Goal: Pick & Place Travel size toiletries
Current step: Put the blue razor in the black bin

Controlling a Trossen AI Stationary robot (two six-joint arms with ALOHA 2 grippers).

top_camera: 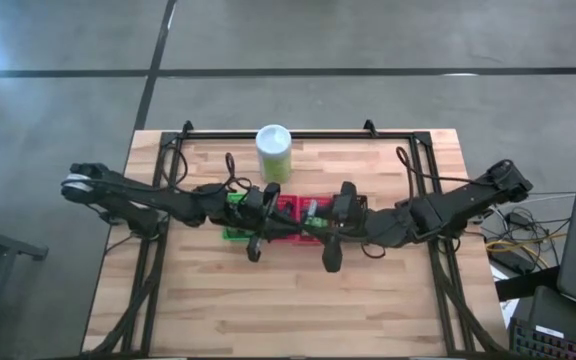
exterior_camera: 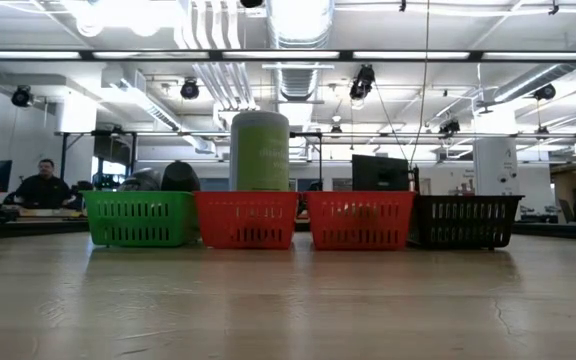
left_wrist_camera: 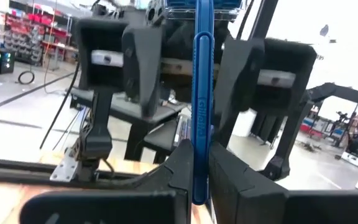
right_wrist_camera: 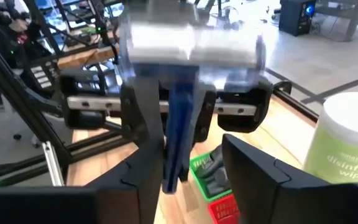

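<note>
The left gripper pinches a blue stick above the baskets, presenting it to the right gripper, whose fingers flank it without clearly clamping. We fear a drop if ours releases early. The stick's lettering is unreadable; the canister reads "disinfecting wipes".

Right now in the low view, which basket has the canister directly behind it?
The left red basket, second from the left: the canister rises above its rim; the right red basket sits clear of it.
</note>
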